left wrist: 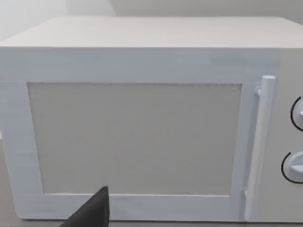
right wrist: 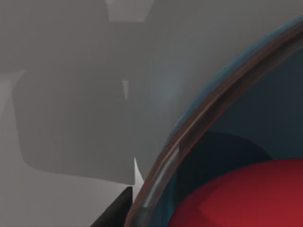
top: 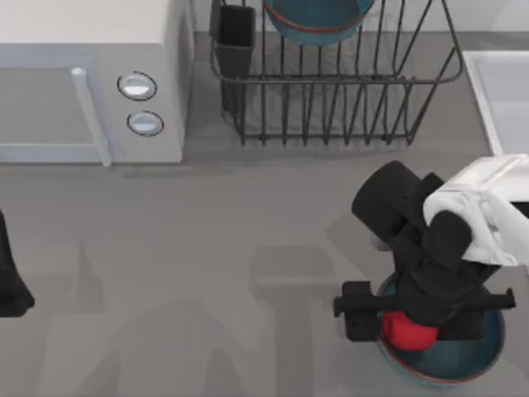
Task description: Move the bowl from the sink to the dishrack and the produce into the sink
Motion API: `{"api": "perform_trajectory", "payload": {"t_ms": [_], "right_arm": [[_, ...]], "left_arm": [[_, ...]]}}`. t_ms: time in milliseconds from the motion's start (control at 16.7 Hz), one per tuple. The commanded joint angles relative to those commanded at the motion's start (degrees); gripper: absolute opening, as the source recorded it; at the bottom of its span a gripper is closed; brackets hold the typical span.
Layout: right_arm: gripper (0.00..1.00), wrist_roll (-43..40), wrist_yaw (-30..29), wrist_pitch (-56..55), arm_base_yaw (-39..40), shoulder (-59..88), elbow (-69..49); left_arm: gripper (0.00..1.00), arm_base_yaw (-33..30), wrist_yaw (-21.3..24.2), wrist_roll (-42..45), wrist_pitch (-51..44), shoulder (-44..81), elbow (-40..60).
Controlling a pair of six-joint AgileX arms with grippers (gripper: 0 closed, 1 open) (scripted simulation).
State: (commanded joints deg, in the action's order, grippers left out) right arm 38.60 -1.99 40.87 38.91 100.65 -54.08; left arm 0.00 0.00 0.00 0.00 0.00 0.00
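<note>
At about five o'clock on the bench [top: 248, 223], your right tool [top: 411, 324] is down inside the shallow blue dish [top: 488, 351], right over the red produce [top: 407, 331]. Whether its fingers have closed on the fruit or merely straddle it I cannot tell from above, since the wrist body covers them. The right wrist view shows the dish's reddish-brown rim [right wrist: 189, 137] sweeping close past the camera and the produce [right wrist: 246, 198] sitting low inside it, so you are very near the rim.

To do this step well, judge it as the pick of the produce: centre the fingers on the fruit's widest part before closing, because a lumpy round thing will likely squirt sideways if pinched off-centre. Lift straight up until you clear the rim, or you may drag the dish along the bench.

Once clear, carry it toward two o'clock, where the sink [top: 483, 91] shows its white edge, keeping away from the dishrack [top: 347, 107] at twelve to one o'clock. The bowl [top: 318, 21] already rests in that rack beside the black utensil cup [top: 234, 41], so that half looks done.

Your left arm [top: 12, 281] is parked at nine o'clock, facing the microwave [left wrist: 142, 118]; I cannot tell how its tool stands
</note>
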Motion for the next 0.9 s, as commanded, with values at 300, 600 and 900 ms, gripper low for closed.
{"api": "perform_trajectory", "payload": {"t_ms": [300,600,900], "right_arm": [[0.00,0.1,0.0,9.4,0.1,-2.8,-6.2],[0.00,-0.3,0.0,22.0,-0.1,-7.4,-14.0],[0.00,-0.2,0.2,23.0,0.0,-7.9,-14.9]], "left_arm": [[1.00,0.0,0.0,0.0,0.0,0.0,0.0],[1.00,0.0,0.0,0.0,0.0,0.0,0.0],[1.00,0.0,0.0,0.0,0.0,0.0,0.0]]}}
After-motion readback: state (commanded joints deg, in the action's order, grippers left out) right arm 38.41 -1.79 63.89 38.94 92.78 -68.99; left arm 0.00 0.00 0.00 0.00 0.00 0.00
